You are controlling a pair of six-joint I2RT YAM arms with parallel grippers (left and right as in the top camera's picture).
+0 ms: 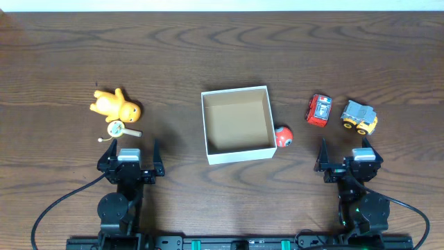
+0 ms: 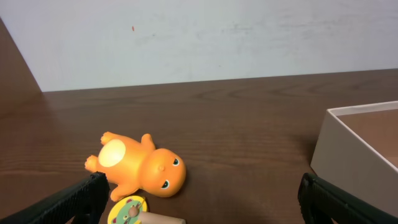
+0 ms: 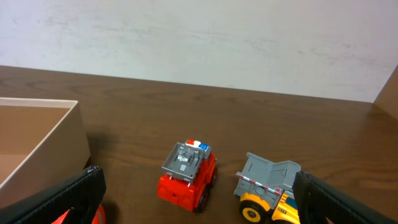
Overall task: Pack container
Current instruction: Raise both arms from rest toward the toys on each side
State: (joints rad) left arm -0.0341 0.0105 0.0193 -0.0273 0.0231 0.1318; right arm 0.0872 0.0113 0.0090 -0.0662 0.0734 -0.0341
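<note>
The container (image 1: pixel 206 126) is a square white box with a brown inside, empty, in the middle of the table; it also shows in the left wrist view (image 2: pixel 348 134) and the right wrist view (image 3: pixel 56 137). An orange figure toy (image 1: pixel 116 105) (image 2: pixel 140 164) and a small yellow-green rattle (image 1: pixel 116 128) (image 2: pixel 127 210) lie at the left. A red ball toy (image 1: pixel 282 137) touches the box's right wall. A red truck (image 1: pixel 319 110) (image 3: pixel 187 175) and a yellow-grey dump truck (image 1: pixel 359 117) (image 3: pixel 270 188) stand at the right. My left gripper (image 1: pixel 130 157) (image 2: pixel 199 202) and right gripper (image 1: pixel 349 157) (image 3: pixel 199 199) are open and empty near the front edge.
A pale wall rises behind the table's far edge in both wrist views. Black cables loop from each gripper out to the side and back to the front edge.
</note>
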